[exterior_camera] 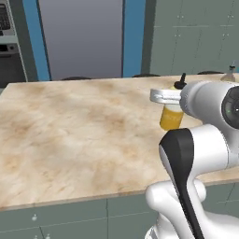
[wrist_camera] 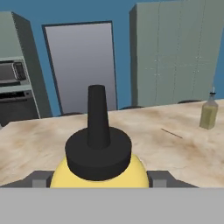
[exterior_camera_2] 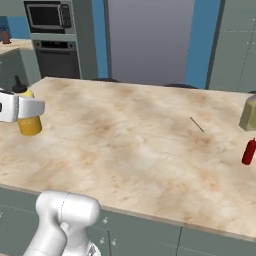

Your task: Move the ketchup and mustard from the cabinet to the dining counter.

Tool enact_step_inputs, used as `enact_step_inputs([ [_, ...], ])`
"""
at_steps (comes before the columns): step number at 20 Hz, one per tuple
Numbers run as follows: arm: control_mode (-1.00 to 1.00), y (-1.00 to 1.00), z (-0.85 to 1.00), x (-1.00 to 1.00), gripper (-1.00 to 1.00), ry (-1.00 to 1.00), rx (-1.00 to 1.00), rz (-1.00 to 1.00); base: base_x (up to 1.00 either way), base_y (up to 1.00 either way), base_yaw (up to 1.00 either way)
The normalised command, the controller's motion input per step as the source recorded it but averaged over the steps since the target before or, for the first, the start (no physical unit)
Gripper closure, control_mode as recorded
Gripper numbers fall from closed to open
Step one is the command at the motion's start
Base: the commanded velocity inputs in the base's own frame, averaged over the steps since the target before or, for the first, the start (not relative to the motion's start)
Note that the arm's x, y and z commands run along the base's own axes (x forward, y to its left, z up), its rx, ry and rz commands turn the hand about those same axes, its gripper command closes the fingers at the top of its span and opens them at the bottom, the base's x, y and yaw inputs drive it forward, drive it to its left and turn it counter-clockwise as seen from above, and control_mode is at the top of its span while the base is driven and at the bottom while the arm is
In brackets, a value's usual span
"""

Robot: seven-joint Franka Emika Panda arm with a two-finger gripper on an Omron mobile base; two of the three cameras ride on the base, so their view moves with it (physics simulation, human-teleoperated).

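The mustard point(wrist_camera: 99, 168), a yellow squeeze bottle with a dark pointed cap, stands upright between my fingers. My gripper point(wrist_camera: 99, 180) is shut on its body. From the base cameras the white hand point(exterior_camera: 164, 96) crosses the mustard point(exterior_camera: 171, 117) just below its cap, with the bottle's base at or just over the dining counter point(exterior_camera: 70, 135). The mustard point(exterior_camera_2: 29, 122) is in front of me and the gripper point(exterior_camera_2: 24, 108) grips it there. The ketchup point(exterior_camera_2: 248, 151), a small red bottle, stands on the dining counter point(exterior_camera_2: 135, 145) far to the right. The cabinet is out of view.
An olive-green bottle point(exterior_camera_2: 249, 114) stands at the counter's far right, behind the ketchup. A thin dark stick point(exterior_camera_2: 196, 124) lies on the slab. A microwave and oven point(exterior_camera_2: 46, 17) are in the back left, and tall grey-green cupboards point(wrist_camera: 179, 48) in the back right.
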Motion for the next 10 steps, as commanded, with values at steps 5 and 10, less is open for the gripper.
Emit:
enact_step_inputs([
  [5, 1.0, 0.0, 0.0, 0.0, 1.0, 0.0, 0.0, 0.0, 0.32, -1.0, -0.01],
  [10, 1.0, 0.0, 0.0, 0.0, 1.0, 0.0, 0.0, 0.0, 0.06, -1.0, -0.03],
])
